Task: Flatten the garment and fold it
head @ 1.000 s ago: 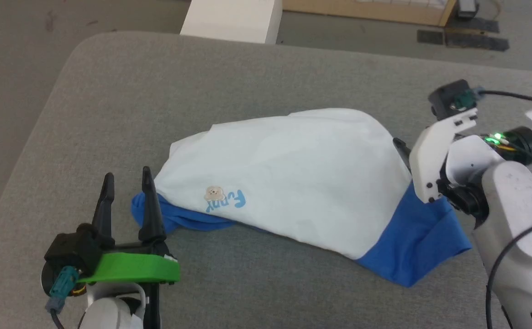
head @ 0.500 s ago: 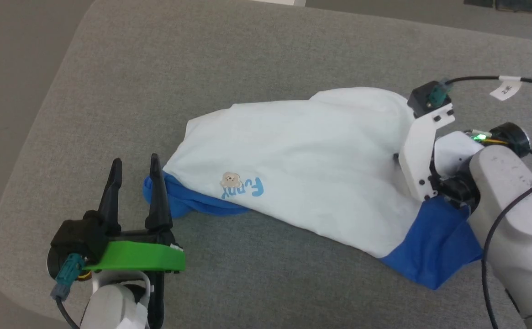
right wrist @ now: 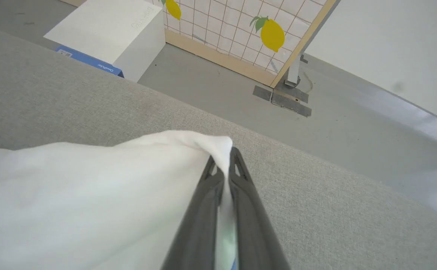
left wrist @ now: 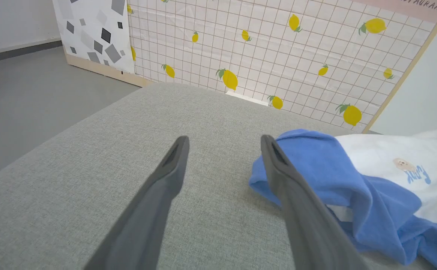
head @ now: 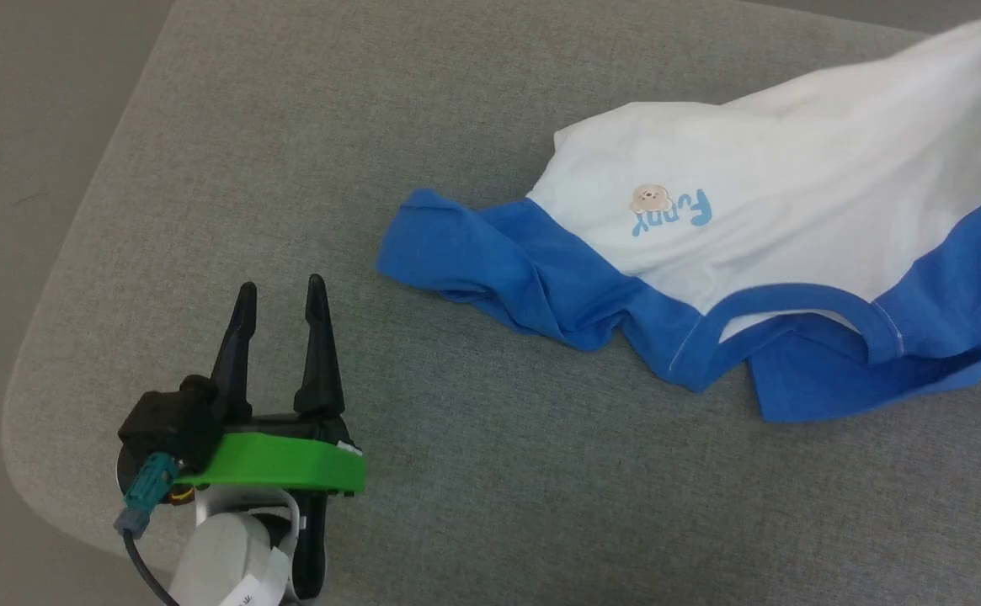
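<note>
Hauled soft white T-shirt with bright blue sleeves up and rightward, with right gripper clenched on its white edge; kept left gripper spread, empty, near left. Flattening likely begun.

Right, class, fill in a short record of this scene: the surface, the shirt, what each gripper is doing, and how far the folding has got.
surface: grey fabric-covered top
garment: white T-shirt with blue sleeves and neckband, crumpled, one white edge lifted off the surface
left gripper: open, empty, apart from the garment
right gripper: shut on the garment's white edge
folding: not begun, garment not yet flat
</note>
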